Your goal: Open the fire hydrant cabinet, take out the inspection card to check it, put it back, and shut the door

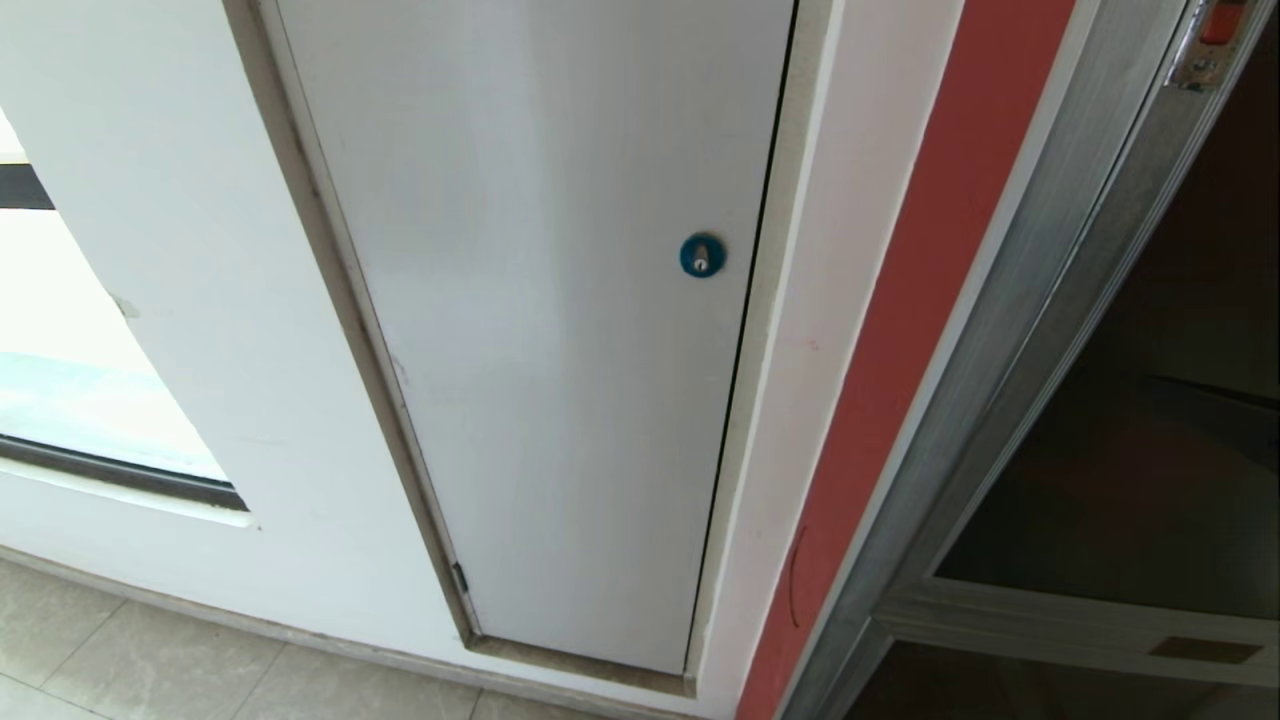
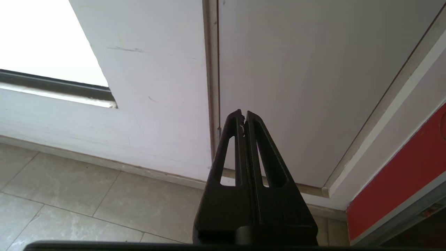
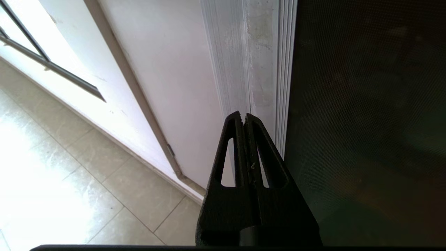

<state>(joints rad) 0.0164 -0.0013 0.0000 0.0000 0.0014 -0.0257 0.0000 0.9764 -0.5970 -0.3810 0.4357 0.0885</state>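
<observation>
The right tool (image 3: pixel 244 120), clenched on nothing, points at the door (image 3: pixel 366 115), whose upright silver frame runs just beyond its tips; the orange-red latch (image 1: pixel 1222 20) sits high on the scene's right. The left tool (image 2: pixel 243 118), likewise clenched empty, faces the white panel (image 1: pixel 560 300), farther off.

From my head camera only the dark tip of my right arm shows, at the right edge. The silver-framed dark tinted glass door (image 1: pixel 1130 470) runs off the right and lower edges, and behind its pane I make out only dim brownish shapes, nothing I could name. Its small orange-red latch (image 1: pixel 1222 22) is clipped by the top edge. The white panel with the round blue lock (image 1: pixel 560 330) loses its top to the frame. The small gold label (image 1: pixel 1203 650) on the lower rail is too small to read. In my right wrist view the dark pane (image 3: pixel 369 122) hides whatever lies behind it.
</observation>
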